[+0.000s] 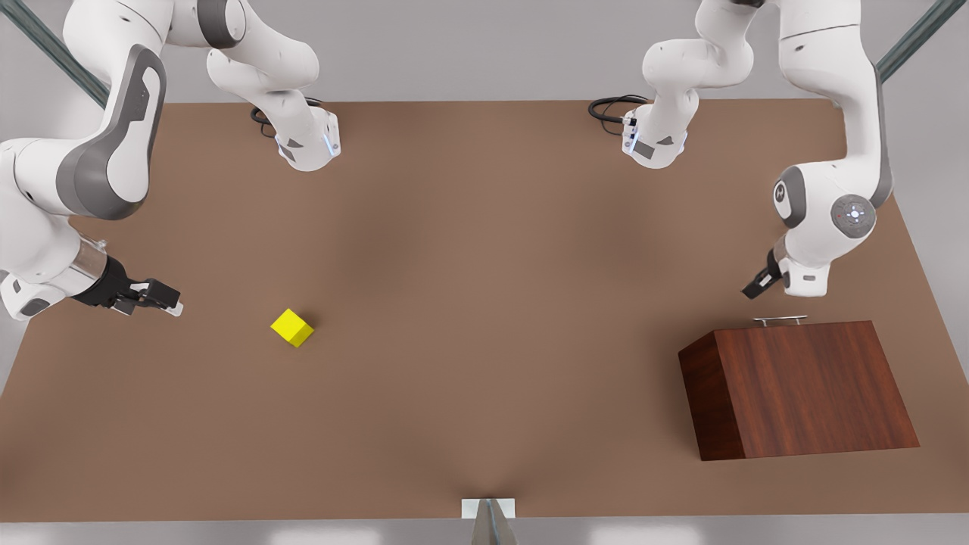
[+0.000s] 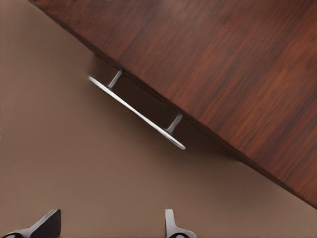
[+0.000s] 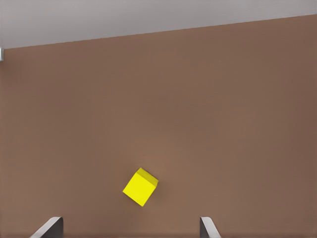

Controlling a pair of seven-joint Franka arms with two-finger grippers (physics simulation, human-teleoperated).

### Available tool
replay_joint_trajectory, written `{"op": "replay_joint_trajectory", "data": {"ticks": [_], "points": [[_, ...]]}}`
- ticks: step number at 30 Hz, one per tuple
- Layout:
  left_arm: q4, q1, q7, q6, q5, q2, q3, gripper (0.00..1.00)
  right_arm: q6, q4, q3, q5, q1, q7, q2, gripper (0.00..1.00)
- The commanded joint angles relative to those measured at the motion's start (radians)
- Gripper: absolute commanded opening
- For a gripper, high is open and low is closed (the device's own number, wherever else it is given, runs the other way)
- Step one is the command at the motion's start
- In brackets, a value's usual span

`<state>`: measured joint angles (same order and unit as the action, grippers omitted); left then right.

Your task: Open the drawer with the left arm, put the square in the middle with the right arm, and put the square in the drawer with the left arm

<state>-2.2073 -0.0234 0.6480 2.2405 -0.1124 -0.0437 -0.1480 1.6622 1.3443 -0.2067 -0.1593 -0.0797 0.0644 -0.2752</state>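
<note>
The dark wooden box (image 1: 802, 386) stands on the table at the front view's right, its drawer pushed in so that just the silver bar handle (image 1: 780, 321) sticks out. My left gripper (image 1: 757, 288) hovers a little short of that handle (image 2: 136, 113), open (image 2: 109, 225), holding nothing. The yellow square (image 1: 292, 328) lies on the table at the front view's left. My right gripper (image 1: 163, 299) hangs open (image 3: 130, 227) to the left of the square (image 3: 140, 186), apart from it.
Both arm bases (image 1: 310, 144) (image 1: 655, 144) with black cables sit at the table's far edge. A small white and metal fixture (image 1: 488, 515) marks the near edge. Bare brown tabletop (image 1: 484, 303) lies between the square and the box.
</note>
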Motion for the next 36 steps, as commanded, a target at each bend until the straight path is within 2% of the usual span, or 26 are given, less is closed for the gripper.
{"op": "replay_joint_trajectory", "data": {"ticks": [1, 3, 4, 5, 14, 17, 19, 21, 26, 30, 35, 36], "points": [[-0.026, 0.04, 0.91, 0.257, -0.036, 0.021, -0.005, 1.0, 0.001, -0.001, 0.0, 0.0, 0.0, 0.008, 0.001, 1.0], [-0.032, 0.039, 1.001, 0.287, -0.035, 0.038, -0.012, 1.0, 0.001, -0.001, 0.0, 0.0, 0.0, 0.006, 0.001, 1.0], [-0.066, 0.039, 1.067, 0.393, -0.036, 0.03, -0.015, 1.0, -0.001, -0.004, 0.0, 0.007, -0.006, -0.003, -0.021, 1.0], [-0.071, 0.039, 1.144, 0.421, -0.036, 0.024, -0.015, 1.0, 0.001, -0.011, 0.003, 0.018, -0.012, -0.005, -0.065, 1.0], [-0.132, 0.02, 1.263, 0.496, -0.038, 0.016, -0.015, 1.0, 0.013, 0.016, 0.0, 0.038, -0.014, -0.009, -0.068, 1.0], [-0.144, 0.02, 1.263, 0.522, -0.076, 0.01, -0.013, 1.0, 0.157, 0.167, 0.006, 0.083, -0.071, -0.169, -0.055, 1.0], [-0.167, 0.02, 1.265, 0.562, -0.093, 0.007, -0.013, 1.0, 0.2, 0.206, 0.01, 0.086, -0.112, -0.302, -0.061, 1.0], [-0.183, 0.02, 1.265, 0.603, -0.093, -0.002, -0.015, 1.0, 0.386, 0.334, 0.032, 0.08, -0.146, -0.373, -0.064, 1.0], [-0.201, 0.02, 1.262, 0.6, -0.095, 0.004, -0.015, 1.0, 0.534, 0.337, 0.032, 0.075, -0.193, -0.46, -0.185, 1.0], [-0.221, 0.016, 1.26, 0.594, -0.095, 0.008, -0.016, 1.0, 0.574, 0.337, 0.04, 0.075, -0.204, -0.551, -0.252, 1.0], [-0.221, -0.001, 1.26, 0.603, -0.127, 0.005, -0.015, 1.0, 0.551, 0.357, 0.04, 0.072, -0.19, -0.468, -0.251, 1.0], [-0.219, -0.016, 1.262, 0.605, -0.142, 0.002, -0.015, 1.0, 0.547, 0.365, 0.04, 0.003, -0.175, -0.46, -0.248, 1.0]]}}
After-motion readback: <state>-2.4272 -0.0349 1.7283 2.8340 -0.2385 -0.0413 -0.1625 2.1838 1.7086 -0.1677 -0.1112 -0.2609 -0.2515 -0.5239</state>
